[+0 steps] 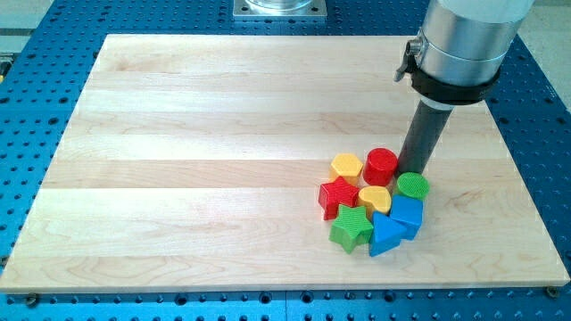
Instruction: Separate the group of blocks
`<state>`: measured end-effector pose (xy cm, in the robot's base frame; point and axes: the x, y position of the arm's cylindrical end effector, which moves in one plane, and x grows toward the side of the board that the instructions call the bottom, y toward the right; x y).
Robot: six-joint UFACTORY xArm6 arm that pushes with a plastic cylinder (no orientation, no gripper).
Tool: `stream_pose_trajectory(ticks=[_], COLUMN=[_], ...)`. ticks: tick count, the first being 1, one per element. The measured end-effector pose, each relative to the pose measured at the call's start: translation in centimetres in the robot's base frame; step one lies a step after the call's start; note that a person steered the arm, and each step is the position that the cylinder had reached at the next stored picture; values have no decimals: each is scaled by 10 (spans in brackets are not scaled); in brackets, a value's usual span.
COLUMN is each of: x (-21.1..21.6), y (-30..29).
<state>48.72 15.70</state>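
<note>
Several blocks sit tightly together at the view's lower right on the wooden board [223, 134]. A yellow block [346, 166] and a red cylinder [381, 165] are at the top of the group. A green cylinder [412, 185] is at its right. A red star-like block [339, 195] and a yellow heart-like block [375, 199] lie in the middle. A green star [351, 228], a blue triangle [385, 234] and a blue block [407, 214] are at the bottom. My tip [414, 169] stands just behind the green cylinder, to the right of the red cylinder, touching or nearly touching them.
The board lies on a blue perforated table [36, 134]. A metal mount [280, 8] shows at the view's top centre. The arm's grey body [464, 40] hangs over the board's upper right.
</note>
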Motion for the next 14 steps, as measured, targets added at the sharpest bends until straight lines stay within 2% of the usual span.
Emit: stream_pose_trajectory(ticks=[2,3,4,5,6,7,9,10,14], x=[0,-12,-13,-13,-13,12,79,100,95], y=[1,34,93,118,118,115,47,37,-7])
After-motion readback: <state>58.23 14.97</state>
